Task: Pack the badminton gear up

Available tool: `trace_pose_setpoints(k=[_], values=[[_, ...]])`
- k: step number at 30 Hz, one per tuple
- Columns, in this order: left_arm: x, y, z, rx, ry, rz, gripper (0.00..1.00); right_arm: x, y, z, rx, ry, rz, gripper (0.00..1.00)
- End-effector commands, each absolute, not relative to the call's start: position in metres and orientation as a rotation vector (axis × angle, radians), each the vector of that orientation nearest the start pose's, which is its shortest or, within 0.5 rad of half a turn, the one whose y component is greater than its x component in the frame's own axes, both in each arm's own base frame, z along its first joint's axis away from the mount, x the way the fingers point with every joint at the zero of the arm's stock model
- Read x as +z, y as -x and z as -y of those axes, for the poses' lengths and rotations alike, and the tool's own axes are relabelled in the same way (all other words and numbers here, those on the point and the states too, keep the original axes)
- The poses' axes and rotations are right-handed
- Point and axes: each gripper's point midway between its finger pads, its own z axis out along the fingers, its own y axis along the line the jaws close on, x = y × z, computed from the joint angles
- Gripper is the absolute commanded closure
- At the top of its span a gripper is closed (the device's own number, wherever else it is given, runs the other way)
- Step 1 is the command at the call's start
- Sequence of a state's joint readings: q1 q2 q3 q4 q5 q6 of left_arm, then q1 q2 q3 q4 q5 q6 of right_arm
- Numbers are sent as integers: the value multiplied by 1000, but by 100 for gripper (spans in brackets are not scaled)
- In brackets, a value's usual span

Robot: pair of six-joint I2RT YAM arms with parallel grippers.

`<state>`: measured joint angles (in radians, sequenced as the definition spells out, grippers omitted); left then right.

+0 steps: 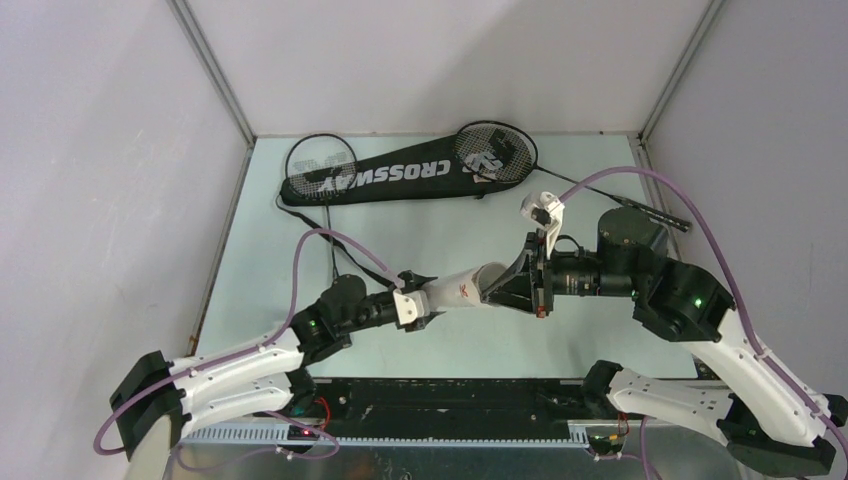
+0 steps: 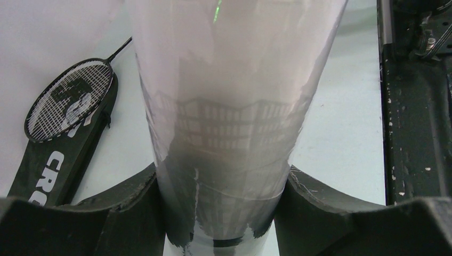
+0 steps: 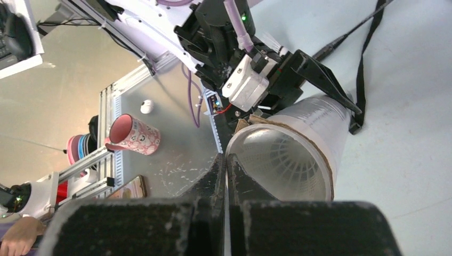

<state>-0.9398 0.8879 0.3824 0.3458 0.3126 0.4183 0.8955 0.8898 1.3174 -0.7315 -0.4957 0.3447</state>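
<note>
The long white tube (image 1: 460,290) is held tilted, mouth up, over the table's middle. My left gripper (image 1: 420,302) grips its closed end; in the left wrist view the tube (image 2: 234,106) sits squeezed between both fingers of that gripper (image 2: 226,213). My right gripper (image 1: 528,280) is shut at the tube's open mouth (image 3: 314,122), its tips (image 3: 227,160) against the rim's left edge. White shuttlecocks (image 3: 288,165) are stacked inside. The black CROSSWAY bag (image 1: 400,180) lies at the back with one racket head (image 1: 495,152) on its right end and another (image 1: 320,165) at its left.
A racket handle (image 1: 650,215) lies beside the right arm. The bag's strap (image 3: 365,69) trails on the table. Off the table's near edge stand a pink mug (image 3: 133,133) and a phone (image 3: 128,186). Grey walls close in the table on three sides.
</note>
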Motion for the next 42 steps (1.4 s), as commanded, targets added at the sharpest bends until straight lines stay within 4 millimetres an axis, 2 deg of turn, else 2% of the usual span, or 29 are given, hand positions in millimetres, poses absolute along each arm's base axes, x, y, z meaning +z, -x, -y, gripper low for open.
trace_pose_setpoints(k=[1,4,7,10,14,20,24,31,35,42], values=[[232,-156,303,-730,-1200,-1001,57,377,-81,-268,1338,926,-1816,97],[232,-154,301,-733,-1198,-997,57,379,-83,-268,1340,913,-1807,86],[231,-154,300,-732,-1197,-998,57,383,-85,-266,1327,886,-1795,68],[229,-153,299,-733,-1200,-1002,57,392,-87,-262,1317,854,-1765,56],[228,-152,298,-736,-1197,-1003,57,404,-85,-257,1315,836,-1725,50],[228,-151,298,-748,-1183,-1008,57,412,-93,-247,1242,794,-1696,47],[229,-150,298,-758,-1176,-1006,57,404,-104,-242,1169,754,-1743,47],[230,-149,299,-770,-1180,-1003,57,383,-118,-251,1111,744,-1835,46],[229,-149,300,-773,-1185,-1006,57,378,-125,-257,1093,751,-1856,45],[232,-154,300,-772,-1144,-1026,57,376,-121,-261,1102,781,-1861,45]])
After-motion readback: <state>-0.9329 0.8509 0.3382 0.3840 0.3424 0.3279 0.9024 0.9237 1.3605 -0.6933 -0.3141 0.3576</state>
